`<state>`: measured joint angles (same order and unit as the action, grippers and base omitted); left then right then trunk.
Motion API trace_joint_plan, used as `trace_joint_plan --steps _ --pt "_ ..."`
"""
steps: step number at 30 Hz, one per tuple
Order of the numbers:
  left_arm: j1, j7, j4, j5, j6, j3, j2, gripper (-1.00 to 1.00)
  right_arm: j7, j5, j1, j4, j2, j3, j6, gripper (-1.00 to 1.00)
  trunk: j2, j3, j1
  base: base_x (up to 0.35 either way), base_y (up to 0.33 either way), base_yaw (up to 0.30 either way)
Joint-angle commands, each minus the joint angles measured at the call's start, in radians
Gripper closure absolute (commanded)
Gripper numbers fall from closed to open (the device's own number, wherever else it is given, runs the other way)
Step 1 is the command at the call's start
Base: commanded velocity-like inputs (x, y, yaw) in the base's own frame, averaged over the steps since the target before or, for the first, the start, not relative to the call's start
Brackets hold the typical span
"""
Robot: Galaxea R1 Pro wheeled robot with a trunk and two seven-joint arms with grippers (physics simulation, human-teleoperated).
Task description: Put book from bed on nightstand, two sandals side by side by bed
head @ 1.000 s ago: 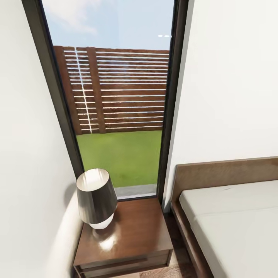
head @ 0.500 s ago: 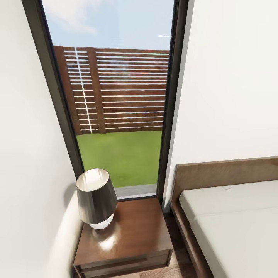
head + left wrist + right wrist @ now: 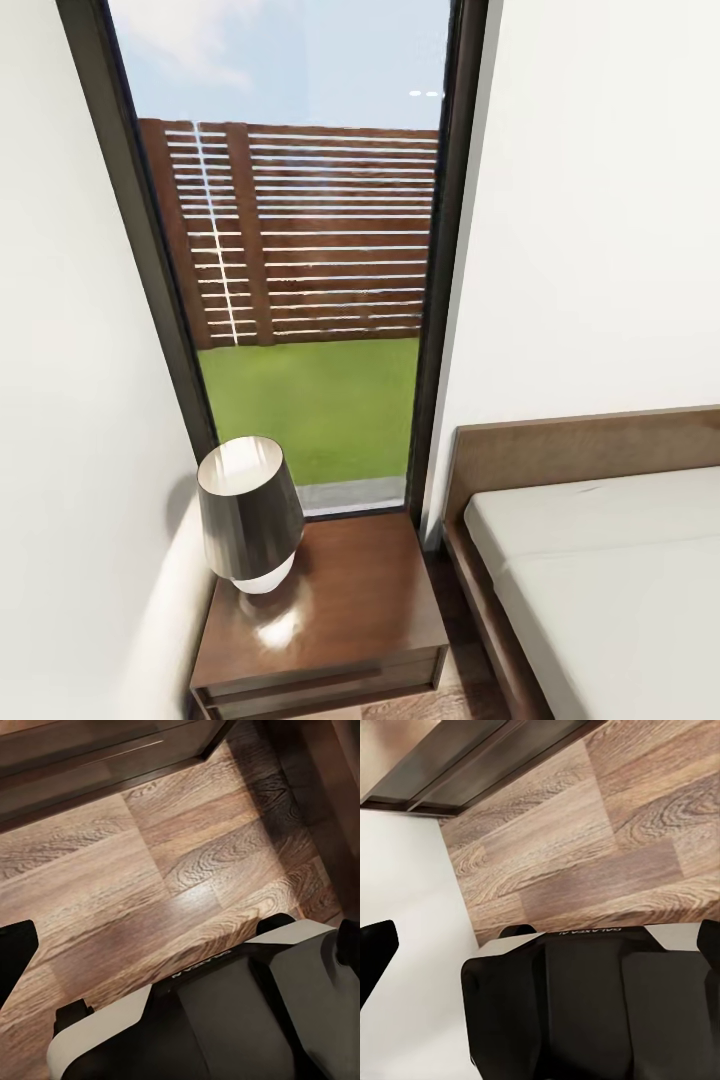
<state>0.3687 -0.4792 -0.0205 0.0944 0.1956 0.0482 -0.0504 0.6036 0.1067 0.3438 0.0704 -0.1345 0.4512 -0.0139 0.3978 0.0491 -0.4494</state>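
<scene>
Fingertips of our left gripper show as dark tips at opposite edges of the left wrist view, set wide apart with nothing between them, above the wood-plank floor. Below them in that view sits the robot's white-and-black base. Our right gripper is spread just as wide, one dark fingertip at each edge of the right wrist view, holding nothing; beneath it we see the dark body of the robot, the plank floor, a white surface beside it, and the dark wooden edge of a piece of furniture, which we cannot identify.

From the head camera we face a corner of the bedroom. The nightstand stands against a tall, dark-framed window, its glossy reddish-brown top bare apart from a lamp with a dark shade near its far left corner. Just to the right of the nightstand is the bed, with white mattress, brown headboard against the white wall and dark frame rail along its near side; a narrow strip of floor separates the two. The stretch of mattress we can see carries nothing. Through the window we see green lawn, a slatted wooden fence and blue sky.
</scene>
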Motion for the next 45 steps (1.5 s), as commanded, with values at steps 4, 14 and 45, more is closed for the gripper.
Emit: trace_joint_plan --steps 4,14,45 --pt "0.001 0.002 0.001 0.01 0.01 0.004 0.0 -1.0 0.002 0.009 0.001 0.002 -0.001 0.009 -0.001 -1.0 0.002 0.002 -0.001 0.0 0.0 -0.108" --pt "0.001 0.002 0.001 0.01 0.01 0.004 0.0 -1.0 0.002 0.01 0.001 0.002 -0.002 0.009 -0.001 -1.0 0.002 0.002 -0.001 0.0 0.0 -0.285" --pt "0.001 0.002 0.001 0.01 0.01 0.004 0.0 -1.0 0.002 0.01 0.001 0.003 0.001 0.008 -0.001 -1.0 0.002 0.002 -0.001 0.0 0.0 -0.3"
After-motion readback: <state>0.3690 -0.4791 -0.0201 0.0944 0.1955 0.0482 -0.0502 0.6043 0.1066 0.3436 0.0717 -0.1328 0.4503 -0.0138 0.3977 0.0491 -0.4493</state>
